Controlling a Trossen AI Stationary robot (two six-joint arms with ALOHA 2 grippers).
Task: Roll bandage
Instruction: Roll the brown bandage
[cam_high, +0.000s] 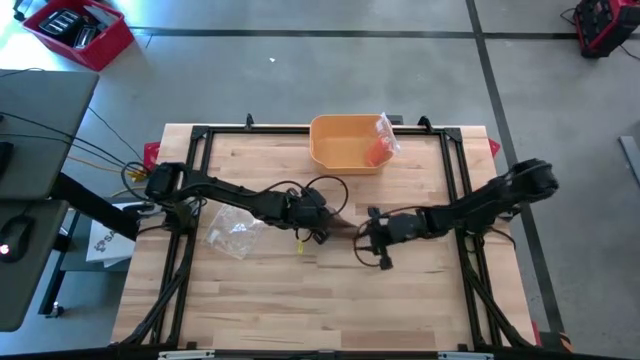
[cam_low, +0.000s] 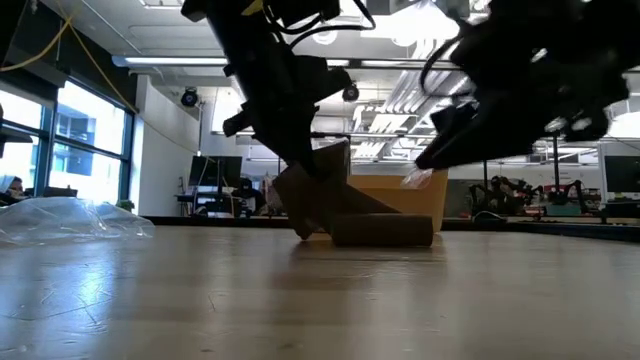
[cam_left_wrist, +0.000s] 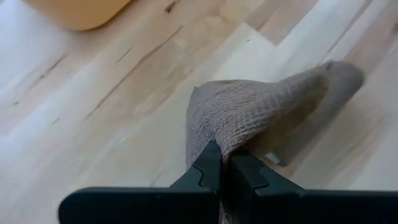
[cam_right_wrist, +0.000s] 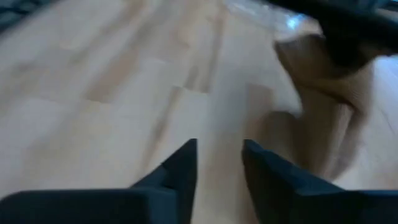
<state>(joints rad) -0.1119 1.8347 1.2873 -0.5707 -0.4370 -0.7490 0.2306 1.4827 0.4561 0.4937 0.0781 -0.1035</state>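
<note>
At the left of the high view a crumpled clear plastic wrapper (cam_high: 234, 234) lies on the wooden worktop (cam_high: 300, 300), just beside the left arm and clear of the work. Next along, near the middle of the frame, the left end effector (cam_high: 318, 222) is pressed together on the loose end of the tan bandage (cam_left_wrist: 249, 115) — the left wrist view shows the woven cloth pinched between the fingertips and lifted off the wood. In the low view the bandage rises as a tilted strip from that pinch down to a loose fold lying on the worktop, so I judge the rolling to be not yet begun: no roll exists, and the strip is not yet wound in. To the right of it the right end effector (cam_high: 368, 243) hovers close to the bandage with its fingers spread and nothing between them, as its own wrist view shows. Winding it would likely mean taking hold of the folded part. At the top centre-right a yellow bowl (cam_high: 335, 150) holds a clear packet (cam_high: 381, 146) with something orange in it — well apart, blocking nothing.
</note>
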